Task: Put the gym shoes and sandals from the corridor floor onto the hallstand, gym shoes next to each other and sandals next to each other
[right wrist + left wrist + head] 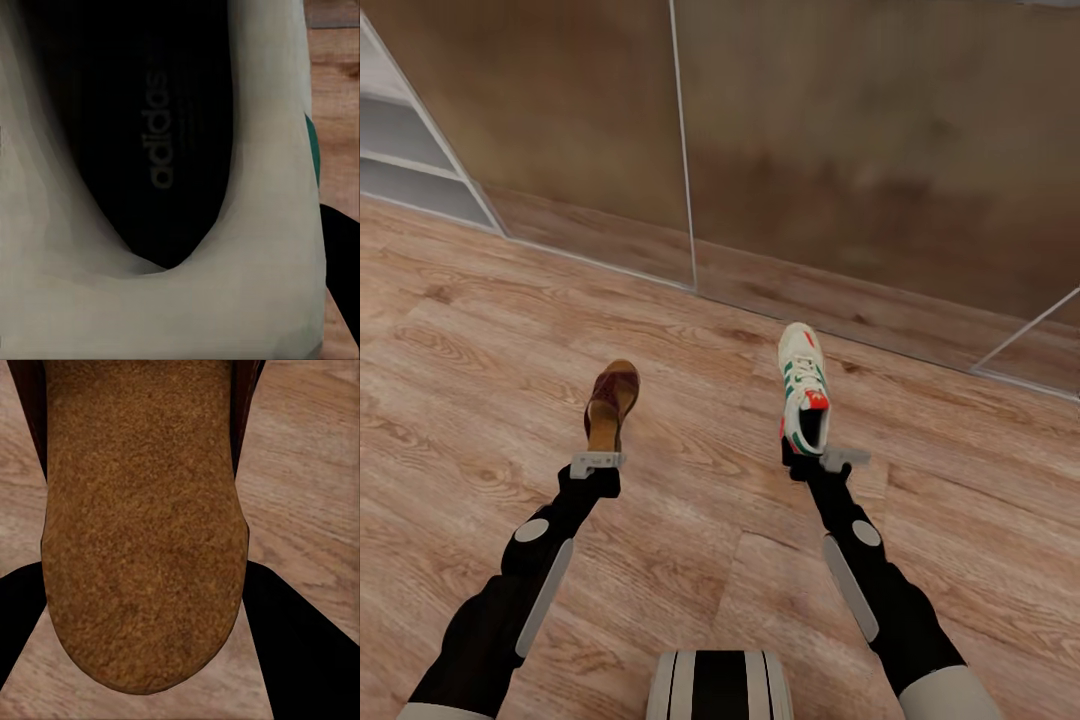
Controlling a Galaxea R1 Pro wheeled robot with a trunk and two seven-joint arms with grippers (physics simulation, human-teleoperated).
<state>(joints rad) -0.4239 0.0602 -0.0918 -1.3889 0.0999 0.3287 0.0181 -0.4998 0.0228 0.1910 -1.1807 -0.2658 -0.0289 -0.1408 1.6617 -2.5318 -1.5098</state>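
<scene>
Over the corridor floor (690,400), both arms reach fwd, each w/ one shoe at its tip.

L tool (597,462): closed on heel end of sandal (610,405). Sandal held above the floor, toe pointing away from robot toward the wall, dark woven strap at far end, tan footbed facing up. L wrist view: footbed (142,525) seen close, rounded heel end nearest cam, dark fingers (300,645) on either side of it, wood planks beyond.

R tool (822,462): closed on heel collar of gym shoe (803,385). Shoe white, green side stripes, red-orange tongue + heel accents, toe pointing away, opening toward robot. R wrist view: looks into the shoe (150,150), black insole w/ "adidas" print, white collar wrapping it, green patch at side.

Sandal and gym shoe well apart, roughly level w/ each other.

Hallstand (405,150): light grey shelves at far left, against wall. Brown glossy wall panels (860,150) run across the back.
</scene>
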